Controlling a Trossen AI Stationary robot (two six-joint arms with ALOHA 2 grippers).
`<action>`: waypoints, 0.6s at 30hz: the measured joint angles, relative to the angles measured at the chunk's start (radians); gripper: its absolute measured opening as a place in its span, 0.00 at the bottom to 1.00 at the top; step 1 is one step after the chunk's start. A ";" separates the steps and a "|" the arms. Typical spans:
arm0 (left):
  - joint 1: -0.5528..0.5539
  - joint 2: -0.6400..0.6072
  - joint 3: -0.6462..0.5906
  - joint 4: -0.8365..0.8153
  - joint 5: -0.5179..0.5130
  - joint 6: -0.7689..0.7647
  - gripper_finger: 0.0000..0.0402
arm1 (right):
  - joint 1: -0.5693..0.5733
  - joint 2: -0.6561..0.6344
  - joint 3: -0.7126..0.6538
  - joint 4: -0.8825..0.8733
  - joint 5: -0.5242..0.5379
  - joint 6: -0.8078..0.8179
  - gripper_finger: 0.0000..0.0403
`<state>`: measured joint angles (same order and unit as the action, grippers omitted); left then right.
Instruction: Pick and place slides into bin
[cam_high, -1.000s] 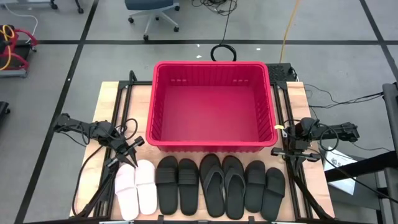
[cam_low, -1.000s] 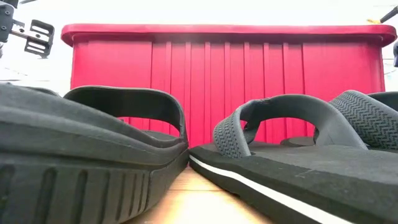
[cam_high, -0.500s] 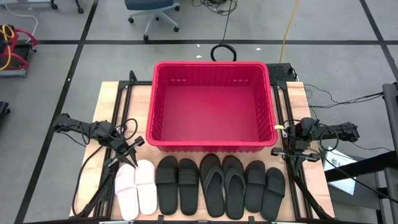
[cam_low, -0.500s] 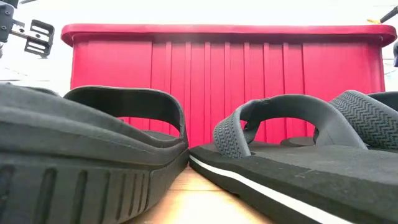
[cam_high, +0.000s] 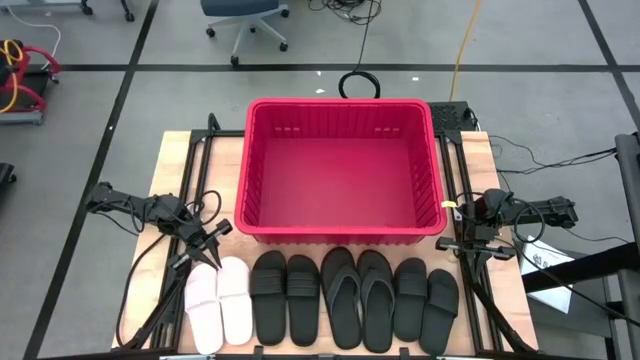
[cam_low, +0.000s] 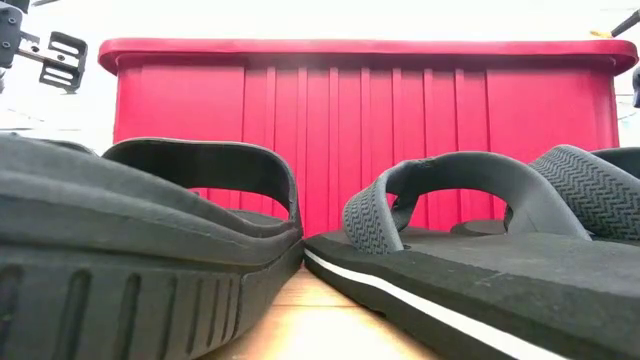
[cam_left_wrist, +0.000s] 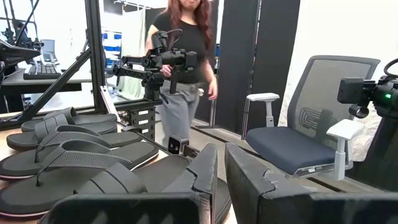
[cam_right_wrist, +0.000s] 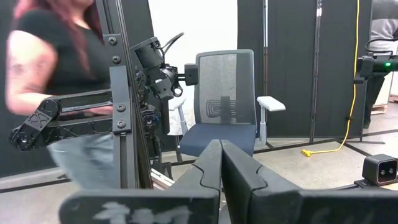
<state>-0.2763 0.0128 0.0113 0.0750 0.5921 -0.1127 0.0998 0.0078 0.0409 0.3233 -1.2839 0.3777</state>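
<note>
The left gripper (cam_high: 213, 238) is seen with its fingers (cam_left_wrist: 205, 174) nearly together, a narrow gap between them and nothing pinched; it is poised at the left edge of the bench, just beyond the toe of the white pair (cam_high: 220, 302); the right gripper (cam_high: 462, 222) is pressed fully together on nothing, parked at the right edge of the bench beside the bin (cam_high: 343, 112); outward from both, the slides are laid in one row along the near edge of the bench, toes pointed at the bin's near wall, and the bin is set at the middle of the bench toward its far edge, with nothing seen inside it; no slide is judged to have been moved yet, so the step in hand is the very first pick; the next move is judged to call for the left jaws to be spread and lowered onto the nearest white slide, whose strap or edge offers a hold; eight slides are counted: two white, two black wide-strap (cam_high: 286, 295), two black thong flip-flops (cam_high: 361, 295), two more black wide-strap (cam_high: 427, 302); one bin; two arms; a person (cam_left_wrist: 180, 68) is seen in the room beyond the bench.
</note>
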 joint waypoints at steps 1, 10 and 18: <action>0.000 0.000 0.000 0.000 0.000 0.000 0.09 | 0.000 0.000 0.000 0.000 0.000 0.000 0.00; 0.000 0.000 0.000 0.000 0.000 0.000 0.09 | 0.000 0.000 0.000 0.000 0.000 0.000 0.00; 0.000 0.000 0.000 0.000 0.000 0.000 0.09 | 0.000 0.000 0.000 0.000 0.003 -0.028 0.00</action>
<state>-0.2764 0.0128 0.0113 0.0750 0.5922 -0.1127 0.0999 0.0078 0.0410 0.3233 -1.2812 0.3495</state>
